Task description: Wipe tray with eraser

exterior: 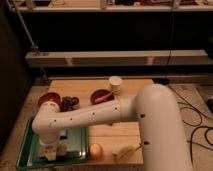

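The green tray (27,150) lies on the front left corner of the wooden table (127,132). My white arm reaches across the table from the right and bends down into the tray. My gripper (51,150) is low over the tray's near half, at or close to its floor. A small pale block (50,156) shows at the gripper's tip and may be the eraser. I cannot tell whether it is held.
Behind the tray stand a red bowl (48,98) and what looks like a bunch of dark grapes (69,102). Further right are a red bowl (101,95) and a paper cup (115,83). An orange fruit (95,150) and a yellowish thing (124,150) lie right of the tray.
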Available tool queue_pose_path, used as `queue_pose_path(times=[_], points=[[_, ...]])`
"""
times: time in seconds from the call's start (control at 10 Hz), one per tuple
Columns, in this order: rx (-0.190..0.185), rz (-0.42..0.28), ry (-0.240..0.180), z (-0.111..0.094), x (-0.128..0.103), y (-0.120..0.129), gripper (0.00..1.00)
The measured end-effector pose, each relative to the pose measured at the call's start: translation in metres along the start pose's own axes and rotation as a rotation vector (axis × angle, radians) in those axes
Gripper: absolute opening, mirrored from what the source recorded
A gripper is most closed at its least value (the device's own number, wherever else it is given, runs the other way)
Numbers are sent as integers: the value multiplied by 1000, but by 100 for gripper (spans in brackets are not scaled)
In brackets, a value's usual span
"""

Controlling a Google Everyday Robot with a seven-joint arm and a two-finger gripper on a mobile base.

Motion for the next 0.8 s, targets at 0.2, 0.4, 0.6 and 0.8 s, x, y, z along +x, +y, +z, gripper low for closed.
queue_pose_path(times=[0.2,0.4,0.6,0.8], points=[[6,30,2,8,-13,-5,0],[6,78,6,5,-32,4,0],[-8,153,12,-7,-66,18,0],[-28,207,12,-25,-90,34,0]])
